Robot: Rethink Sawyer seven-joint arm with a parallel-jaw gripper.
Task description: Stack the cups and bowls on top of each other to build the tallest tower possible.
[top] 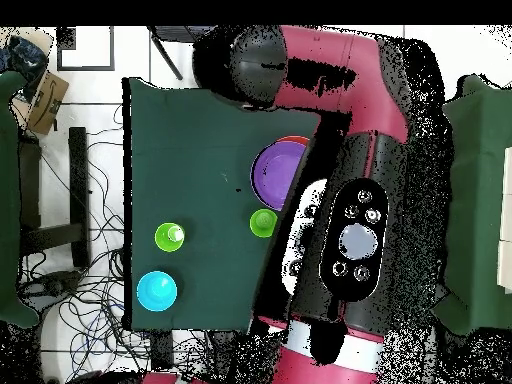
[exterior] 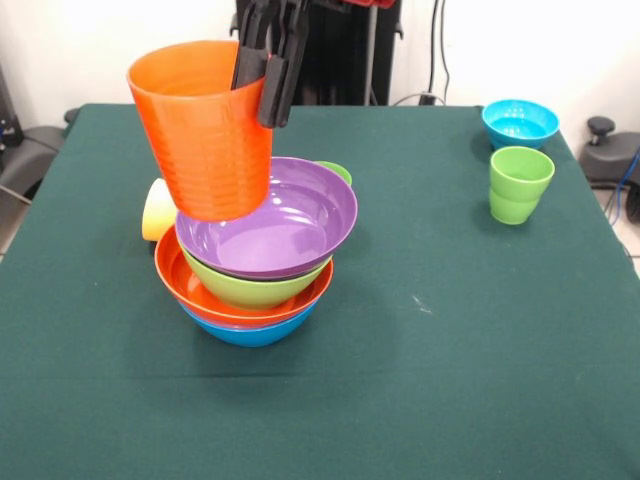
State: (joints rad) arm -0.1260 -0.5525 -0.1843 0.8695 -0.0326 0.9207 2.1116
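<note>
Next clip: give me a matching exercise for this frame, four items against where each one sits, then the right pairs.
Items:
1. orange cup
2. purple bowl
3. blue bowl
4. turquoise bowl

Places:
A. bottom of the tower
B. table's far corner, behind the green cup
C. in the gripper, above the tower
D. top of the tower

Pairs: 1-C, 2-D, 3-A, 4-B

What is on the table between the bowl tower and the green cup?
Nothing: in the front view, only bare green cloth separates the tower and the green cup.
</note>
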